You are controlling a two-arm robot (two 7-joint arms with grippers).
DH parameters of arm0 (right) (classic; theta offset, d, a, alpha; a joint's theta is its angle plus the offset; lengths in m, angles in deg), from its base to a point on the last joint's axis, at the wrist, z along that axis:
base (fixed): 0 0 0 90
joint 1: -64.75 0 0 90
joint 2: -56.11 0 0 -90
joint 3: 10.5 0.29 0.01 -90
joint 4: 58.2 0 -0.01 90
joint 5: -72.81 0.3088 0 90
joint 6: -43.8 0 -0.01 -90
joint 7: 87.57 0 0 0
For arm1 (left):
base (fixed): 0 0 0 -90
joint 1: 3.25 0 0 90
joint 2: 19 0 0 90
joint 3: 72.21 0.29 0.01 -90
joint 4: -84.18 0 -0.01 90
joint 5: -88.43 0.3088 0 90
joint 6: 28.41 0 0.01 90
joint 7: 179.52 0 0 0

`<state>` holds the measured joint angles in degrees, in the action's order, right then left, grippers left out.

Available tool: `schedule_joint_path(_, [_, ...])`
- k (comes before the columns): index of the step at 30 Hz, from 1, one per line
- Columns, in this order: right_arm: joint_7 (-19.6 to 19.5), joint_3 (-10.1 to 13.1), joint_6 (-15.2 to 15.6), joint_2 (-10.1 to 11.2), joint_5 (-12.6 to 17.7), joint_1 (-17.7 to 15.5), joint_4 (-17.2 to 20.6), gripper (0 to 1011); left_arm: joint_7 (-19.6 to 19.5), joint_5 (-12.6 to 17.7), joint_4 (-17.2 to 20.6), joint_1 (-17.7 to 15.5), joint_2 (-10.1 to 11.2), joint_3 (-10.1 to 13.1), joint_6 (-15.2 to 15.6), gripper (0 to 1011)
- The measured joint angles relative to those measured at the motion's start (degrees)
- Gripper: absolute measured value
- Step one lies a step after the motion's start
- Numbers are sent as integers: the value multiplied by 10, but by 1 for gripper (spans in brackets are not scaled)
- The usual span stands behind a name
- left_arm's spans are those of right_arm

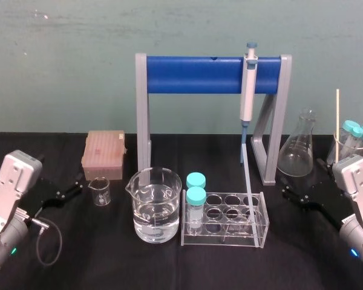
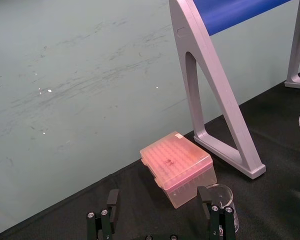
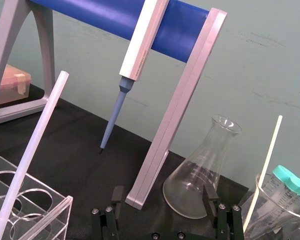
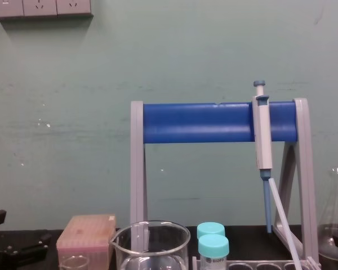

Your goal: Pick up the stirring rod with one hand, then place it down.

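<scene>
**Rod leans in the rack; both grippers wide and empty**

The stirring rod (image 1: 248, 190) stands with its foot at the front right of the clear test-tube rack (image 1: 224, 240). It leans up toward 12 o'clock, and its top ends beside the upper part of the blue tip of the pipette (image 1: 248, 90) hanging on the stand (image 1: 193, 74).

The right gripper (image 1: 297, 196) rests low over the tabletop (image 1: 109, 257) at about 3 o'clock from the rack. Its fingers are spread wide with nothing between them. The left gripper (image 1: 71, 189) sits at 9 o'clock, near the small beaker, equally wide and empty.

The pick-up has not begun, and the right arm looks the better placed for it. A good grasp would close on the free stretch of the rod above the rack rim and well below the pipette tip. The lift should then follow the rod's own lean so the foot clears the rack without tipping it.

The flask (image 1: 296, 148) at 1 o'clock from the gripper crowds the approach. The cream stick (image 1: 337, 118) beyond it is not the target.
</scene>
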<state>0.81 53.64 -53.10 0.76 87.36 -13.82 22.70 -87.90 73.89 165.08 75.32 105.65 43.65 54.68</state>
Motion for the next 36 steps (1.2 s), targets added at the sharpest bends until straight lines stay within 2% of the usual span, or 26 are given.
schedule_joint_path(36, [0,0,0,0,0,0,0,1000,0,0,0,0,0,0,0,1000])
